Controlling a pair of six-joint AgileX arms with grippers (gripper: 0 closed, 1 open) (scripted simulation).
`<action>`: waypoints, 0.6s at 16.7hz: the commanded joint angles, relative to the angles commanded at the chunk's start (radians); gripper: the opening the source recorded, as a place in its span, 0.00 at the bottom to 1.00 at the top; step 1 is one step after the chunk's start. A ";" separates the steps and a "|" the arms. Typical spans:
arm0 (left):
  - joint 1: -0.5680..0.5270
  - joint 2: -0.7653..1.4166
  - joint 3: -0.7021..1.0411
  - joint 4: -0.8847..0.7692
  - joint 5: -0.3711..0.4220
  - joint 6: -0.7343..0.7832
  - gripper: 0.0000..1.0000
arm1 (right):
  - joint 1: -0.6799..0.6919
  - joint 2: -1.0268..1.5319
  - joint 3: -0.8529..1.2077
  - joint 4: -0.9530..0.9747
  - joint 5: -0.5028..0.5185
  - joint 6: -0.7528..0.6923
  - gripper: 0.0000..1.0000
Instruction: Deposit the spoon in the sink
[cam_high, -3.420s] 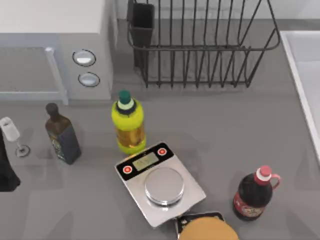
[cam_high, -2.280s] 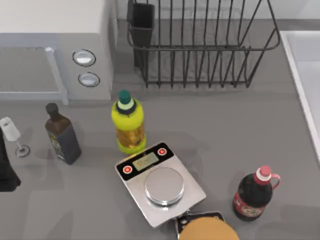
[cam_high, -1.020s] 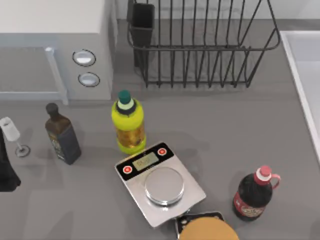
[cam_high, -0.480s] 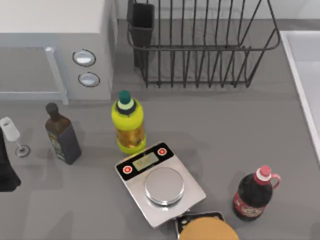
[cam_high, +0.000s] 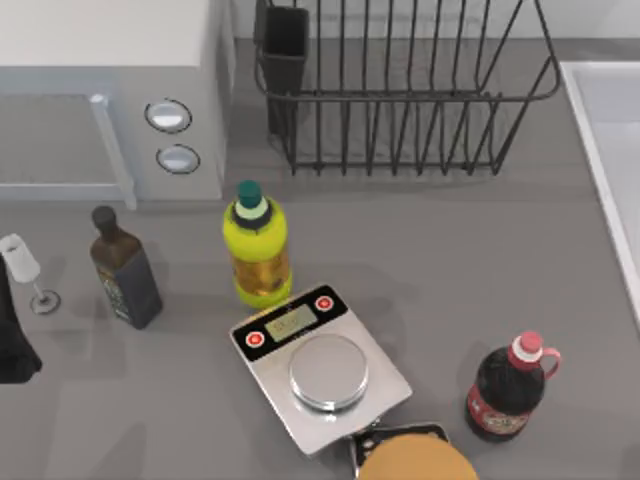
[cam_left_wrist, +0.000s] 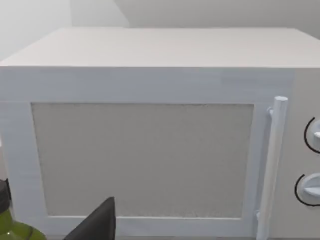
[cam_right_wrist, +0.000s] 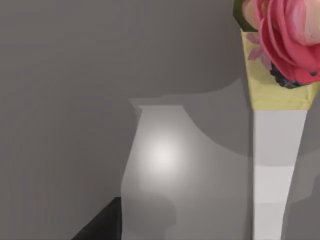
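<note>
Jaw opening of either gripper: cannot tell, nor whether anything is held. Closest ahead of the left gripper (cam_left_wrist: 97, 222): a white microwave (cam_left_wrist: 145, 155) with its door shut and handle upright, and a greenish bottle (cam_left_wrist: 10, 227) just off to one side. Closest ahead of the right gripper (cam_right_wrist: 100, 222): bare grey surface and a pale vase (cam_right_wrist: 272, 175) topped by a pink flower (cam_right_wrist: 285, 35). Spoon's place and long axis: cannot tell, so no judging which way it lies from either pair of jaws. Farther out, seen from above: left arm (cam_high: 12, 345) at the table's left edge, beside a wine glass (cam_high: 25, 265) and a dark bottle (cam_high: 125, 275). Beyond those: yellow bottle (cam_high: 258, 250), scale (cam_high: 320, 365), pink-capped bottle (cam_high: 508, 390). Farthest from that arm: the sink (cam_high: 612, 110) at the right edge, just past the dish rack (cam_high: 400, 90). Probably the right arm's job, being on the sink's side. Tall bottles to be cleared on any crossing from the left.
</note>
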 joint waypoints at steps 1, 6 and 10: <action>0.000 0.000 0.000 0.000 0.000 0.000 1.00 | 0.000 0.000 0.000 0.000 0.000 0.000 0.10; 0.000 0.000 0.000 0.000 0.000 0.000 1.00 | 0.000 0.000 0.000 0.000 0.000 0.000 0.00; 0.000 0.000 0.000 0.000 0.000 0.000 1.00 | 0.000 0.000 0.000 0.000 0.000 0.000 0.00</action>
